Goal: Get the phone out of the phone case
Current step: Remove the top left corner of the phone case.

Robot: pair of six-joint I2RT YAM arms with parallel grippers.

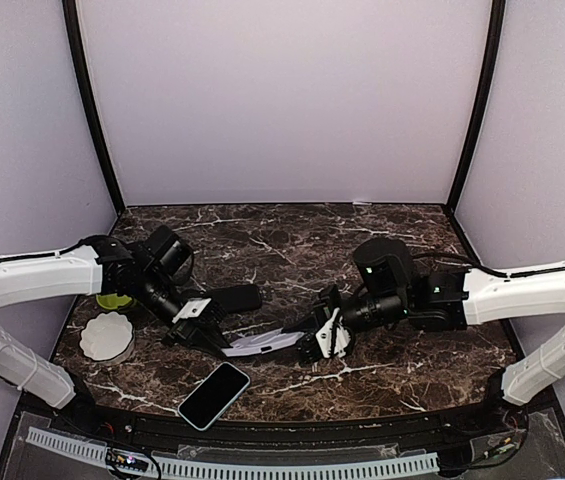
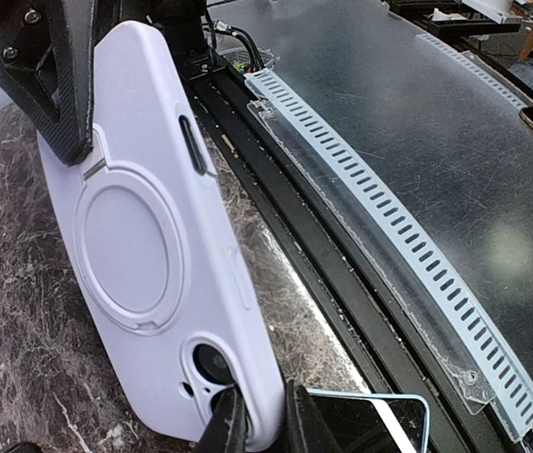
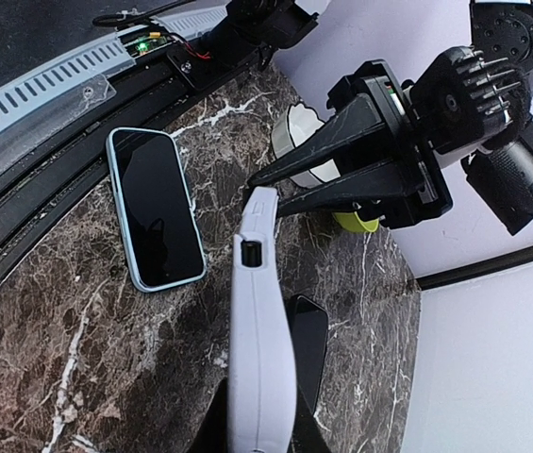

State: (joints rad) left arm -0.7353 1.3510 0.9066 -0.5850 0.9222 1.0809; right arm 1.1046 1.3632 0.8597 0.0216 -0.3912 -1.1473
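The phone [image 1: 214, 395] lies free just in front of the apparently empty white phone case [image 1: 262, 343], which the left gripper [image 1: 205, 335] and right gripper [image 1: 312, 345] pinch tight at opposite ends, so the removal looks done.

Phone case [image 2: 143, 255] is showing plain pale lavender-white with a raised ring outline on its back, and phone [image 3: 156, 208] is showing a glossy black screen inside a light-blue rim. Table [image 1: 292, 235] is showing dark brown marble with white veining, walls [image 1: 282, 100] are reading pale lilac-grey, corner posts [image 1: 92, 110] are reading black. Left arm [image 1: 42, 278] and right arm [image 1: 532, 285] are showing white shells with black joints, left gripper [image 1: 220, 345] and right gripper [image 1: 307, 347] are showing black, dish [image 1: 107, 337] is showing white with a scalloped edge, small item [image 1: 114, 300] is showing yellow-green.
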